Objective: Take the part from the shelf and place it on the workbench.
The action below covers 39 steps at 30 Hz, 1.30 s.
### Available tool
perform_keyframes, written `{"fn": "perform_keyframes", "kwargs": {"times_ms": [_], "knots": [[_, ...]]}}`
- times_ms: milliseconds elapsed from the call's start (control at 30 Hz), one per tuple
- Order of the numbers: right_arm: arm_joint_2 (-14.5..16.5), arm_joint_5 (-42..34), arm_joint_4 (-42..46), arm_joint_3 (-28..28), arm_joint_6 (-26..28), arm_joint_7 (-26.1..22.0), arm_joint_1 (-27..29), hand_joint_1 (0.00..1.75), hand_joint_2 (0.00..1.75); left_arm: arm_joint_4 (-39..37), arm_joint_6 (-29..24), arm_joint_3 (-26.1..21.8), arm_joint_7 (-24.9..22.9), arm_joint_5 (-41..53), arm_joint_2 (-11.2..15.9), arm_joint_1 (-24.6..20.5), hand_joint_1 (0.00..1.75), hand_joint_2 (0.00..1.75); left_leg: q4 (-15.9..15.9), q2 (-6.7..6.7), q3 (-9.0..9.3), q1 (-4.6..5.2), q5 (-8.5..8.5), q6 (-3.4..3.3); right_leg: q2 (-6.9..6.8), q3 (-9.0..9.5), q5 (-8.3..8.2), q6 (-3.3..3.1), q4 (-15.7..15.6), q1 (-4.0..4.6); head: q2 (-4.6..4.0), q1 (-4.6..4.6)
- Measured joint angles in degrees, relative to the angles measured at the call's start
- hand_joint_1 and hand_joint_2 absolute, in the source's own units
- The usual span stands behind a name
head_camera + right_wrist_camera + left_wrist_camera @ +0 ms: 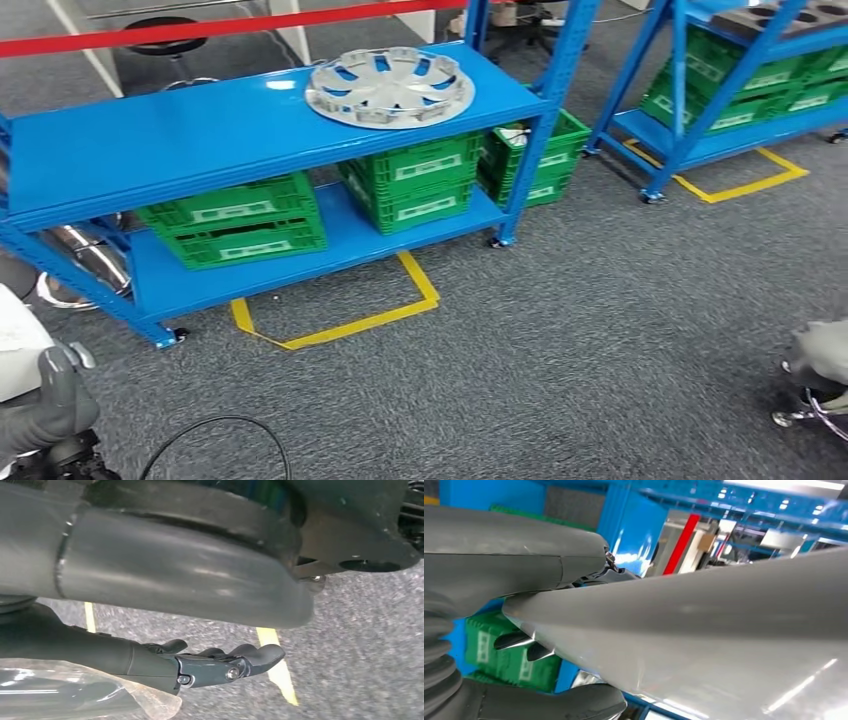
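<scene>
**Left hand (514, 565) gripping the silver part (724, 630), shelf ahead**

Our left hand clamps the broad, smooth part between thumb and fingers, close to our body. Our right hand (220, 662) hangs low over the carpet (600, 330); it holds nothing. Beyond stands the blue shelf (150, 140), bearing a wheel cover (390, 87) and green crates (235, 222). We should grip firmly and turn slowly towards the counter.

held part (724, 630) cropped; fingers (516, 641) half-hidden
</scene>
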State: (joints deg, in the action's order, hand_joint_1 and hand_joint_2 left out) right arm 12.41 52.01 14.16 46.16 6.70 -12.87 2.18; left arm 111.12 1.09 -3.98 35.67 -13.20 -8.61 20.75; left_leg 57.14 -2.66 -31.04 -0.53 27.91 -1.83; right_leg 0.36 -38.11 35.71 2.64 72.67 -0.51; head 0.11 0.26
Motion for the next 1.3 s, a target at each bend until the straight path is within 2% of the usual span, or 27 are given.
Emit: {"fn": "perform_keyframes", "kwargs": {"times_ms": [33,100,167,200,267,333,400,433,467,500,533,567,600,633,700,767,833,900,967,1000,1033,1067,1133,1167,1200,1267,1300], "knots": [[0.0,0.0,0.0,0.1,0.0,0.0,0.1,0.00,0.00,0.0,0.0,-0.1,-0.1,0.0,-0.1,0.0,1.75,1.75,0.0,-0.70,0.01,0.05,-0.02,0.01,-0.36,1.63,-1.75,-0.10,-2.8,0.00,0.00,0.00],[0.0,0.1,0.1,0.2,-0.1,-0.1,0.0,0.00,0.00,0.0,0.1,-0.3,-0.1,0.0,-0.3,0.0,1.75,1.75,0.1,-1.89,0.20,0.28,-0.01,0.18,-2.90,6.42,-5.01,-0.53,-11.3,0.27,0.00,0.01],[0.0,0.1,0.3,0.4,-0.1,-0.2,-0.2,0.00,0.00,0.0,0.1,-0.5,-0.2,0.1,-0.4,0.0,1.75,1.75,0.2,-2.90,0.35,0.56,-0.02,0.66,-4.76,8.72,-5.98,-1.19,-16.1,0.64,0.00,-0.07],[0.0,0.1,0.3,0.4,-0.1,-0.2,-0.3,0.00,0.00,0.0,0.1,-0.5,-0.2,0.1,-0.4,0.0,1.75,1.75,0.2,-3.43,0.39,0.63,-0.05,0.98,-4.67,8.64,-5.89,-1.50,-16.5,0.81,0.00,-0.11],[0.0,0.1,0.4,0.5,-0.1,-0.2,-0.1,0.00,0.00,0.0,0.1,-0.6,-0.2,0.1,-0.5,-0.1,1.75,1.75,0.3,-3.94,0.52,0.50,0.08,1.63,-3.40,8.51,-6.40,-2.17,-16.6,0.70,0.00,-0.10],[0.0,0.1,0.4,0.6,-0.1,-0.2,0.0,0.00,0.00,0.0,0.1,-0.7,-0.2,0.1,-0.5,-0.1,1.75,1.75,2.6,-1.60,-0.27,0.29,2.13,2.36,-2.24,8.61,-7.05,-2.89,-16.9,0.40,0.00,-0.26],[0.1,0.1,0.5,0.6,-0.1,-0.2,-0.1,0.00,0.00,0.0,0.1,-0.8,-0.2,0.1,-0.5,0.0,1.75,1.75,9.4,1.34,-2.93,0.08,6.29,2.83,-0.95,8.40,-7.50,-3.36,-16.9,0.26,0.00,-0.46],[0.1,0.1,0.5,0.7,-0.1,-0.2,-0.1,0.00,0.00,0.0,0.1,-0.8,-0.2,0.1,-0.5,0.1,1.75,1.75,13.3,1.86,-4.43,0.03,7.99,2.94,-0.19,8.24,-7.62,-3.46,-16.9,0.28,0.00,-0.47],[0.1,0.1,0.5,0.7,-0.1,-0.2,-0.1,0.00,0.00,0.0,0.1,-0.9,-0.2,0.1,-0.5,0.1,1.75,1.75,15.9,2.05,-5.43,0.00,8.71,2.99,0.61,8.13,-7.67,-3.48,-16.8,0.31,0.00,-0.48],[0.1,0.1,0.5,0.8,-0.1,-0.2,0.0,0.00,0.00,0.0,0.1,-0.9,-0.2,0.1,-0.5,0.1,1.75,1.75,16.4,2.12,-5.58,-0.03,8.15,3.00,1.47,8.08,-7.70,-3.47,-16.7,0.32,0.00,-0.48],[0.1,0.1,0.5,0.8,-0.1,-0.2,0.0,0.00,0.00,0.0,0.1,-0.9,-0.2,0.1,-0.5,0.1,1.75,1.75,14.7,2.26,-4.77,-0.07,6.53,2.94,2.35,8.09,-7.69,-3.45,-16.5,0.31,0.00,-0.49],[0.1,0.1,0.5,0.8,-0.1,-0.2,0.0,0.00,0.00,0.0,0.2,-0.9,-0.3,0.3,-0.5,0.1,1.75,1.75,11.2,2.80,-3.25,-0.17,4.23,2.84,3.22,8.10,-7.66,-3.39,-16.4,0.30,0.00,-0.49],[0.2,0.0,0.5,0.9,-0.1,-0.2,0.0,0.00,0.00,0.0,0.4,-1.0,-0.4,0.5,-0.5,0.1,1.75,1.75,7.3,4.11,-1.61,-0.30,2.36,2.68,4.02,8.04,-7.61,-3.24,-16.2,0.33,0.00,-0.49],[0.3,-0.2,0.6,1.0,0.0,-0.3,0.0,0.00,0.00,0.0,0.6,-0.9,-0.7,0.8,-0.5,0.0,1.75,1.75,4.0,5.38,-0.23,-0.45,1.19,2.50,4.81,7.83,-7.55,-3.00,-15.9,0.39,0.00,-0.47],[0.5,-0.8,0.8,1.4,0.0,-0.5,0.0,0.00,0.00,0.0,0.9,-0.6,-1.4,1.5,-0.5,-0.1,1.75,1.75,1.2,6.92,0.69,-0.51,0.86,2.12,6.08,7.03,-7.68,-2.23,-15.6,0.31,0.00,-0.46],[0.6,-1.3,1.1,2.1,-0.2,-0.7,0.4,0.00,0.00,0.0,1.0,-0.1,-1.8,2.1,-0.7,-0.4,1.75,1.75,0.8,5.88,0.51,-0.48,0.72,1.51,7.02,6.03,-7.91,-1.39,-15.5,0.04,0.00,-0.45],[0.7,-1.6,1.6,2.8,-0.6,-0.3,0.9,0.00,0.00,0.0,0.8,0.6,-2.1,2.5,-0.8,-0.7,1.75,1.75,0.3,4.47,0.55,-0.58,0.39,0.66,5.12,4.68,-6.59,-0.79,-13.8,0.10,0.00,-0.21],[1.0,-1.3,2.3,3.5,-1.6,1.1,1.0,0.00,0.00,0.0,0.2,1.5,-2.3,3.1,-0.8,-0.9,1.75,1.75,0.1,2.80,0.49,-0.47,0.29,0.13,1.68,1.64,-2.89,-0.35,-7.5,0.19,0.00,0.14],[1.5,-0.5,3.2,4.2,-2.4,2.5,1.1,0.00,0.00,-0.1,-0.8,2.4,-2.4,3.6,-0.7,-1.1,1.75,1.75,0.1,0.99,0.38,-0.30,0.32,0.00,0.31,-1.74,0.13,0.03,-0.4,0.05,0.00,0.28],[1.8,-0.2,3.6,4.5,-2.6,2.9,1.2,0.00,0.00,-0.2,-1.2,2.9,-2.4,3.8,-0.6,-1.1,1.75,1.75,0.1,0.12,0.38,-0.25,0.34,0.00,0.07,-2.21,0.14,0.14,0.7,-0.02,0.00,0.28],[2.0,0.2,3.9,4.9,-2.7,3.1,1.3,0.00,0.00,-0.2,-1.5,3.4,-2.3,3.9,-0.5,-1.2,1.75,1.75,0.1,-0.66,0.41,-0.23,0.38,0.03,-0.16,-1.49,-0.90,0.16,-0.4,-0.06,0.00,0.30],[2.2,0.5,4.2,5.2,-2.8,3.1,1.4,0.00,0.00,-0.2,-1.8,3.8,-2.3,3.9,-0.4,-1.2,1.75,1.75,0.1,-1.36,0.49,-0.22,0.44,0.10,-0.68,0.36,-2.68,0.09,-3.6,-0.08,0.00,0.30],[2.5,0.9,4.6,5.9,-2.8,2.6,1.2,0.00,0.00,-0.2,-2.0,4.2,-2.3,3.7,-0.2,-1.1,1.75,1.75,0.2,-2.58,0.71,-0.01,0.66,0.46,-3.15,5.02,-5.85,-0.32,-11.7,0.09,0.00,0.30],[2.6,1.0,4.8,6.2,-2.8,2.3,1.0,0.00,0.00,-0.2,-2.0,4.3,-2.3,3.6,-0.1,-1.1,1.75,1.75,0.3,-3.10,0.80,0.13,0.74,0.74,-4.03,6.54,-6.67,-0.63,-14.4,0.21,0.00,0.23],[2.7,1.0,4.9,6.7,-2.7,2.0,0.9,0.00,0.00,-0.2,-1.9,4.5,-2.3,3.5,0.0,-1.1,1.75,1.75,0.3,-3.59,0.86,0.28,0.78,1.04,-4.46,7.18,-6.95,-0.94,-15.6,0.35,0.00,0.17],[2.8,1.1,5.0,7.5,-2.6,1.7,0.7,0.00,0.00,-0.3,-1.7,4.9,-2.3,3.4,0.1,-1.2,1.75,1.75,0.2,-4.47,1.07,0.29,0.80,1.67,-3.34,6.86,-7.10,-1.53,-15.8,0.46,0.00,0.07],[2.9,1.1,5.0,7.9,-2.5,1.7,0.7,0.00,0.00,-0.3,-1.6,5.2,-2.3,3.4,0.2,-1.3,1.75,1.75,0.4,-3.90,1.13,0.18,1.13,2.05,-2.79,6.87,-7.25,-1.85,-15.9,0.35,0.00,0.03]]}}
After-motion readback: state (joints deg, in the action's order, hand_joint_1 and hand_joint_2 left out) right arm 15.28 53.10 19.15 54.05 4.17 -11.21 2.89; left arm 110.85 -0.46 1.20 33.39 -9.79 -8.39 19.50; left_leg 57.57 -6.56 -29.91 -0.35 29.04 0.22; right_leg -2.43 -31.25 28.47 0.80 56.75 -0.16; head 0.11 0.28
